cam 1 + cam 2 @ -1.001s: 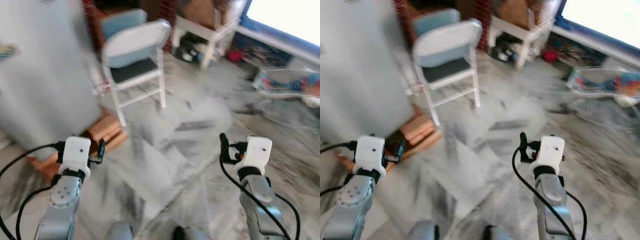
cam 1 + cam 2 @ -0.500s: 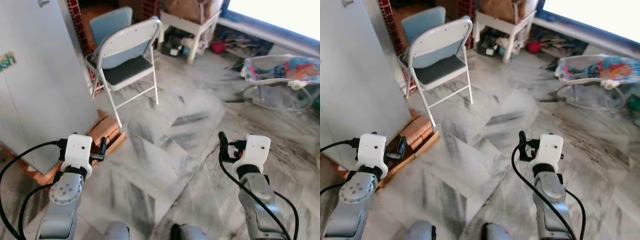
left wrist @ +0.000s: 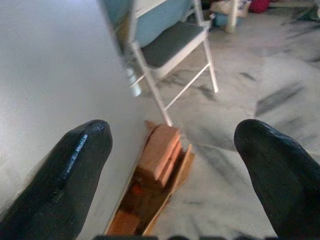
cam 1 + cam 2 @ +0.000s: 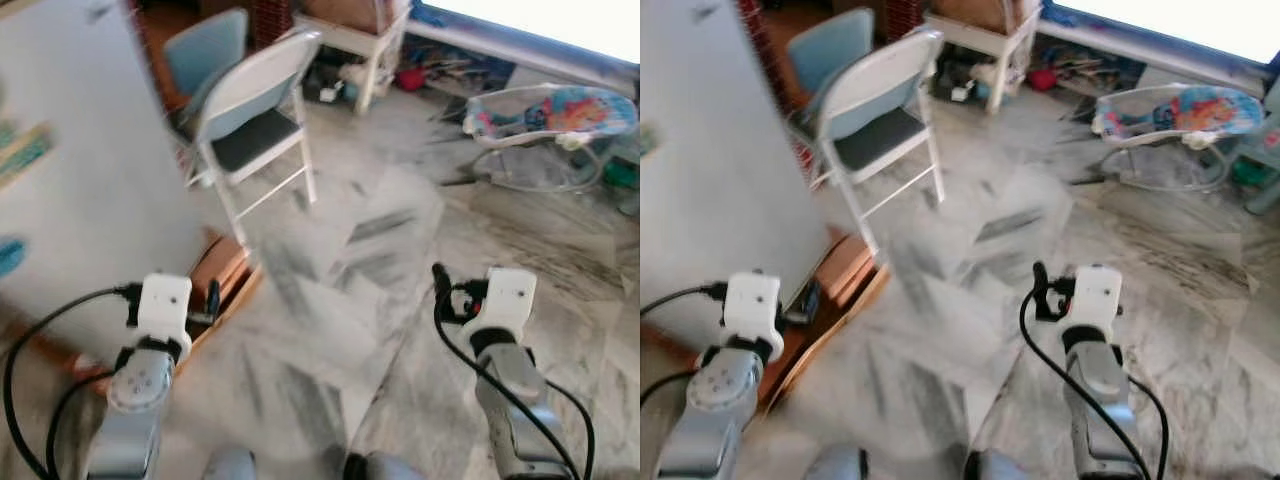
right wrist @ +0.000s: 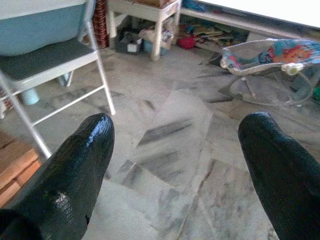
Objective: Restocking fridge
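The white fridge [image 4: 80, 150] stands at my left with its door closed and stickers on its side; it rests on bricks and a wooden board [image 4: 222, 275]. My left gripper [image 3: 172, 145] is held low beside the fridge's corner, open with nothing between its fingers. On the other side my right gripper [image 5: 175, 135] hovers over the marble floor [image 4: 380, 240], also open and empty. Both arms show in the head views, the left gripper [image 4: 212, 298] near the bricks and the right gripper [image 4: 438, 285] over bare floor.
A white folding chair [image 4: 255, 100] with a dark seat stands just past the fridge, a blue chair behind it. Further back stands a white table [image 4: 355, 25] with clutter underneath. A baby bouncer [image 4: 545, 115] sits at the far right.
The whole picture has shifted and blurred, so the camera has moved; the fridge now takes up more of the left side. Both arms keep the same pose, grippers still open.
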Available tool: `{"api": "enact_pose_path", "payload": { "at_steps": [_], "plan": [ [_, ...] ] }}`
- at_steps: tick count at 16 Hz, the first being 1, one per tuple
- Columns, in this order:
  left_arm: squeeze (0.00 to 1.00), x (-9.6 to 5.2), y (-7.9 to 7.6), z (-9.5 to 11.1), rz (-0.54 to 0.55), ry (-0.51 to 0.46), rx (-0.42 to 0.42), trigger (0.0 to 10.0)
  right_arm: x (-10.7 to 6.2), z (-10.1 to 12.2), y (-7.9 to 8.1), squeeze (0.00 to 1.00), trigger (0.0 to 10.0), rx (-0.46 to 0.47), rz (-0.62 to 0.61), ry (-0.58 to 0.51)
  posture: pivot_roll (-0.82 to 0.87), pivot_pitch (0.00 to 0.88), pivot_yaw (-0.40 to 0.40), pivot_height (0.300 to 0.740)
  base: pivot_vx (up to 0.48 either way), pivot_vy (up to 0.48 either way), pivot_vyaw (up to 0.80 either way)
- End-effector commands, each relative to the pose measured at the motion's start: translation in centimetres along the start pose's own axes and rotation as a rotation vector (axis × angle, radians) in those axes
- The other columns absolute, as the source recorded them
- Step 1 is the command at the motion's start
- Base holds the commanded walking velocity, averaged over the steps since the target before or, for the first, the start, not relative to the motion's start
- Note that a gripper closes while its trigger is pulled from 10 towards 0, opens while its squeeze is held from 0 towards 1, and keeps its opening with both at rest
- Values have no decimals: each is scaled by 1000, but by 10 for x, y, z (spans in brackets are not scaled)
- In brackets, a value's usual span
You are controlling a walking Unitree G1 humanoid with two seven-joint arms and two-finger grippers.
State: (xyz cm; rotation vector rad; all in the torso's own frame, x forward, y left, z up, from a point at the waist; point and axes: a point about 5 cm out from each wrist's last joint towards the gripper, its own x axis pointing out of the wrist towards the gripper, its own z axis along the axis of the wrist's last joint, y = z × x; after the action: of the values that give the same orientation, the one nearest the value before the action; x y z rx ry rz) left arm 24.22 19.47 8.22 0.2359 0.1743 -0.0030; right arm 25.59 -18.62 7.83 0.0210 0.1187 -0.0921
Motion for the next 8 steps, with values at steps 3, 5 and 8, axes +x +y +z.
{"api": "enact_pose_path", "payload": {
  "at_steps": [3,5,8],
  "plan": [
    [0,-4,-1,-8,-18,58,-79,10000,-3,0,3,0,10000,3,5,-7,143,128,-74,740,0,464,0],
    [0,-3,-3,-6,-16,39,-46,10000,-3,0,2,0,10000,2,3,-6,137,125,-75,740,0,435,0],
    [0,-3,-6,-5,-28,31,-38,10000,-2,0,0,0,10000,-3,-2,-6,137,125,-75,740,0,428,0]
  ]
}}
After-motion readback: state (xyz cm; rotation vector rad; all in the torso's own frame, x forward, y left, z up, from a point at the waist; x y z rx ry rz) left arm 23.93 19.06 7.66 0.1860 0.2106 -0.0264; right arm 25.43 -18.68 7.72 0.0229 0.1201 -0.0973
